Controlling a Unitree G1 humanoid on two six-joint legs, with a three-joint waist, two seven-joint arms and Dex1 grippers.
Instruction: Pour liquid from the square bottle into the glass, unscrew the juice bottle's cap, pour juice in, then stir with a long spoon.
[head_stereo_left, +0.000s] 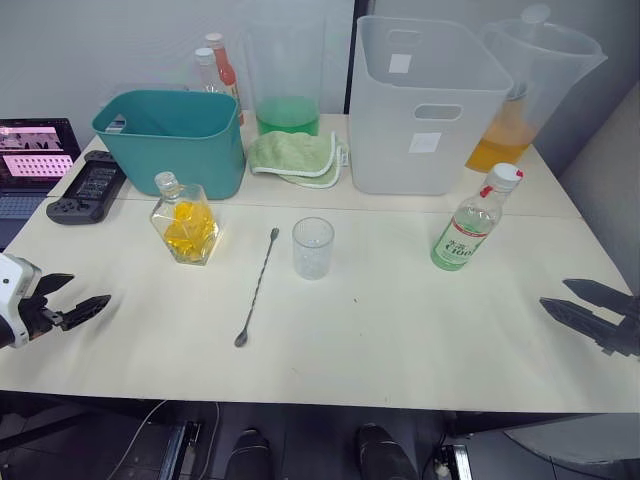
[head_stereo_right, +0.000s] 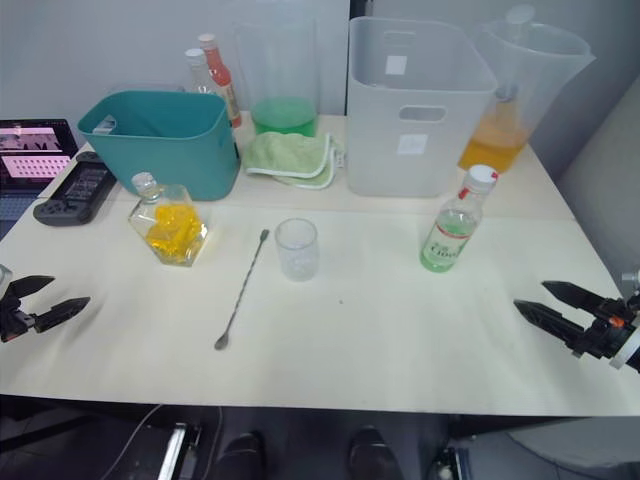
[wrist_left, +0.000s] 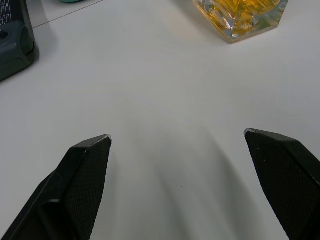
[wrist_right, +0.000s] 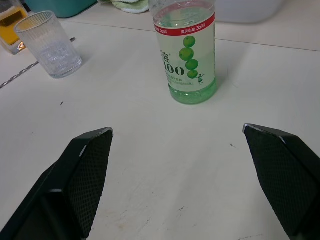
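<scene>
**Square bottle lies ahead of the left claw; nothing yet gripped**

The square bottle (head_stereo_left: 186, 223) is taken as the landmark, standing upright on the counter (head_stereo_left: 400, 330) just in front of the teal bin (head_stereo_left: 175, 135). The left claw (head_stereo_left: 72, 300) is held low at the counter's near edge, its fingers spread and empty, and the bottle is found ahead of it and toward the counter's middle, with bare surface between. The right claw (head_stereo_right: 548, 305), likewise spread and empty, is placed far across the counter from the bottle, so the left arm is judged the nearer for the first pour.

Beyond the bottle, toward the right claw, the long spoon (head_stereo_left: 257, 287) is laid with its stem running front to back, bowl nearest the robot; then come the glass (head_stereo_left: 313, 247) and, further still, the juice bottle (head_stereo_left: 472, 222) with its cap (head_stereo_left: 503, 177) on.

In the left wrist view the bottle's body is cut off, so its stopper's seating cannot be judged there.
</scene>
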